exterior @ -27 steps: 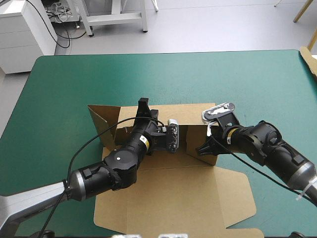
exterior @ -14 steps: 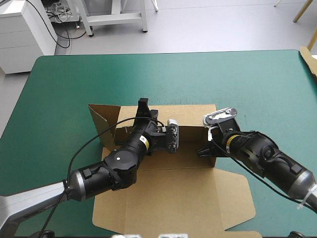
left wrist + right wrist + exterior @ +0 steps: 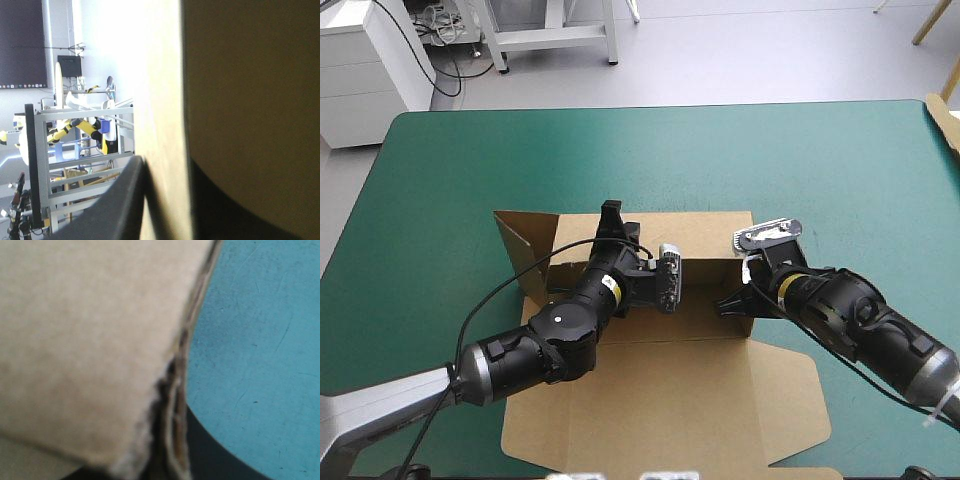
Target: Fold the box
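The brown box lies mid-table on the teal-green cover, its lid flat toward the near edge. The back wall stands up, and a side flap stands at the left end. My left gripper reaches over the top of the back wall and is opening to let go of it. In the left wrist view the board runs between that gripper's black fingers. My right gripper is shut on the raised right side wall. The right wrist view shows board filling the left of the picture, its edge caught in the right gripper.
Bare teal-green cover stretches beyond the box to the far edge and on both sides. A strip of pale brown board shows at the table's far right edge.
The right gripper has closed on the right side wall. The whole box has slid slightly left. The left gripper has begun to open.
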Motion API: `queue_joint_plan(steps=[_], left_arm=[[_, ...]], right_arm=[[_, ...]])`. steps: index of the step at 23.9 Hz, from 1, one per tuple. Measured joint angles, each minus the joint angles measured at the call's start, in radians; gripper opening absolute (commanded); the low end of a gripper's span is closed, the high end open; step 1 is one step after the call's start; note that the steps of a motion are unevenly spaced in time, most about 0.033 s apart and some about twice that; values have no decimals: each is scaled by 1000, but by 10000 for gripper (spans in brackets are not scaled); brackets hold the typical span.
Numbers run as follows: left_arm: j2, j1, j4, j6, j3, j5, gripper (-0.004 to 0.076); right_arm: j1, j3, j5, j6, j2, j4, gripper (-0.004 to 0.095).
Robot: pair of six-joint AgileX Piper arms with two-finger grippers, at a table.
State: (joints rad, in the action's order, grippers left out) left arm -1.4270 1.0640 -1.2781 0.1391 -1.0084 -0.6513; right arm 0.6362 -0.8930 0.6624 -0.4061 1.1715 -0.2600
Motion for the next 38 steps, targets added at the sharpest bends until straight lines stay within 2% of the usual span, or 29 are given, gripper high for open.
queue_joint_plan(steps=[2, 6, 12, 20, 24, 31, 38], left_arm=[[-1, 1, 6, -5, 0, 20, 443], [-1, 53, 10, -5, 0, -40, 442], [28, 210, 20, -4, 0, -166, 442], [132, 313, 28, 35, 0, -226, 442], [162, 339, 75, 38, -14, -236, 442], [162, 339, 170, -27, -139, -253, 442], [162, 288, 296, -158, -297, -259, 442]], right_arm=[[1, 0, -22, 4, 0, 4, -20], [1, 0, -57, -7, 0, -6, -20], [3, 0, -89, -94, 32, -98, -20], [3, -2, -90, -111, 43, -110, -20], [6, -55, -24, -109, 44, -110, -20], [1, -176, 137, -79, 44, -106, -20], [-142, -255, 240, 82, 44, 40, -20]])
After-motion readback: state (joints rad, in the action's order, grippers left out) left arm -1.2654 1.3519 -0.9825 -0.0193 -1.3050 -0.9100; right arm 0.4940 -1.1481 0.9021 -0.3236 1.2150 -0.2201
